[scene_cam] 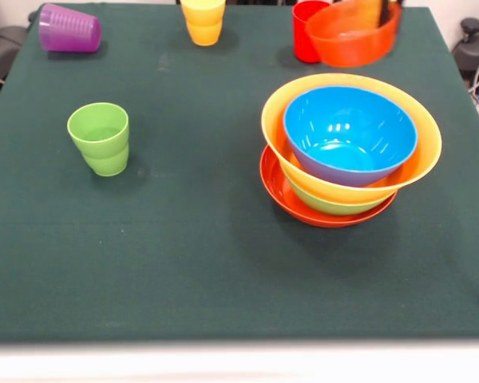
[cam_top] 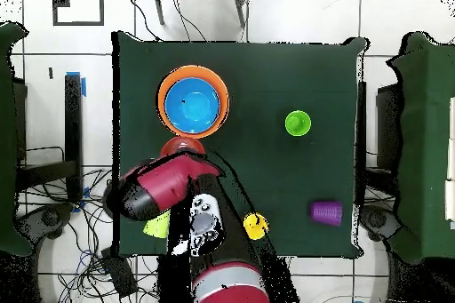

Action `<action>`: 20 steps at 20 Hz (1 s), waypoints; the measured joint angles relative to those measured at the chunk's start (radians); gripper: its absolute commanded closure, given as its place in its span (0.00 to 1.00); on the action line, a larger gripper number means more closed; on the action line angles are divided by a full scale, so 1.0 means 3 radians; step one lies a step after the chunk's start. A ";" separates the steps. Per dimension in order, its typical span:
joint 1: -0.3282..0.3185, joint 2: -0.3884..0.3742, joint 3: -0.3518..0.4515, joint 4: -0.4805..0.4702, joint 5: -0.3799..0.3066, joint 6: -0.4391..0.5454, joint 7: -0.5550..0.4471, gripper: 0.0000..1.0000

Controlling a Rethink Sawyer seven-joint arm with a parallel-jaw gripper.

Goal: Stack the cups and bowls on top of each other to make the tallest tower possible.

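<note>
The tower (scene_cam: pixel 347 152) stands right of centre: the blue bowl (scene_cam: pixel 347 132) sits in the large orange-yellow bowl (scene_cam: pixel 419 155), over the green bowl (scene_cam: pixel 327 203) and the wide red-orange bowl (scene_cam: pixel 283 195). It also shows in the overhead view (cam_top: pixel 193 102). My gripper (scene_cam: pixel 389 9) at the far right is shut on the rim of the small orange bowl (scene_cam: pixel 347 40) and holds it tilted, just in front of the red cup (scene_cam: pixel 305 32). A light green cup (scene_cam: pixel 100 137), seemingly two nested, stands upright at the left. The yellow cup (scene_cam: pixel 203 20) stands at the far edge. The purple cup (scene_cam: pixel 68 29) lies on its side at the far left.
The dark green cloth covers the table (scene_cam: pixel 223 263). In the overhead view my arm (cam_top: pixel 169 184) reaches over the table's edge beside the tower. Cables and dark chairs stand beyond the table's sides.
</note>
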 measured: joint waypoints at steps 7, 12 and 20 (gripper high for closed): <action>0.0484 0.0123 -0.0047 -0.0234 0.0104 0.0163 0.0000 1.00; 0.0620 0.0179 -0.0054 -0.0435 0.0135 0.0172 0.0000 1.00; 0.0434 0.0211 -0.0054 -0.0697 0.0134 0.0172 0.0000 1.00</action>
